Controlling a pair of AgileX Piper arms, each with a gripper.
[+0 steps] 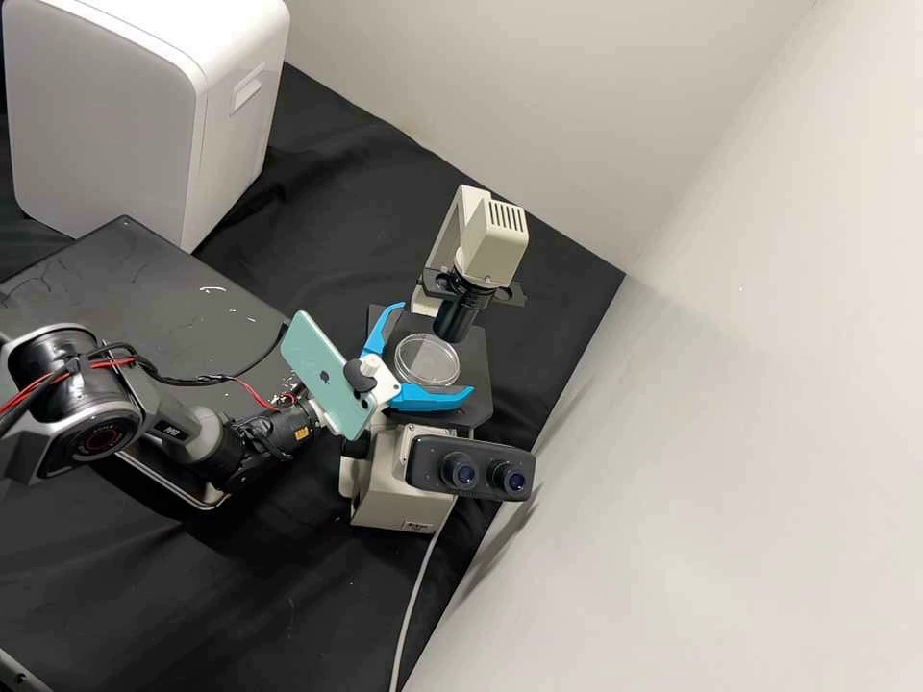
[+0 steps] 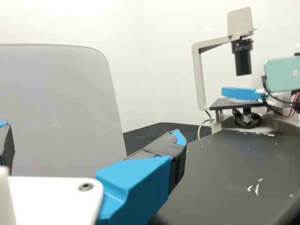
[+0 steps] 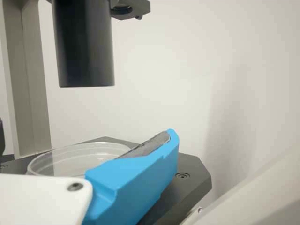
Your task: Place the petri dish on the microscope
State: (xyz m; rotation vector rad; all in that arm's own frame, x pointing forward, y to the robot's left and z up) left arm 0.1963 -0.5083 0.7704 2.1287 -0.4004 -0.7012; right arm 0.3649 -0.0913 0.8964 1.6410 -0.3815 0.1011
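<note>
Lying flat on the matte black stage [image 1: 481, 370] of the beige microscope [image 1: 404, 481], the clear plastic petri dish [image 1: 428, 360] is a shallow round disc, its broad face up; being circular, it has no long axis that we can name. We see the right gripper [image 1: 437, 348] with its glossy blue fingers [image 1: 385, 325] spread wide apart, one on each side of the dish; we cannot tell whether the nearer one touches the rim. A smooth black cylindrical condenser [image 3: 83, 42] hangs over the dish's far edge with a clear gap beneath. On the side away from the arm the stage ends near a pale wall [image 1: 750, 384]. The left gripper [image 2: 89, 131] hovers well apart from the microscope, its fingers also parted, holding nothing.
</note>
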